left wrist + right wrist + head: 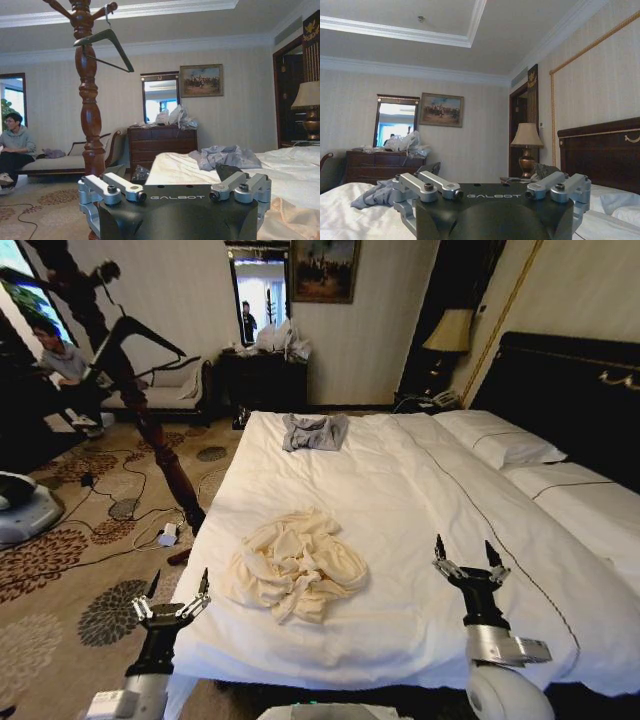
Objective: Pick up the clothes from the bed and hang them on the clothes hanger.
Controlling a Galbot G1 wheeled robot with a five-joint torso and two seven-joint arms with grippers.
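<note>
Spanning the room, the bed (420, 490) carries the crumpled cream clothes (295, 565) near its foot edge, left of centre, the black clothes hanger (107, 47) hangs on the coat stand (87, 90), left gripper (176, 586) and right gripper (468, 552) both spread, empty, at the foot.

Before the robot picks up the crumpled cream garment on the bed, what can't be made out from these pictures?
- Crumpled cream-yellow garment: head view; its own folds hide sleeves and collar.
- Slim black hanger: left wrist view; the hook's seat on the dark wooden coat stand is too small to judge.
- White-sheeted bed: head view; near edge hidden behind left hand and right hand.
</note>
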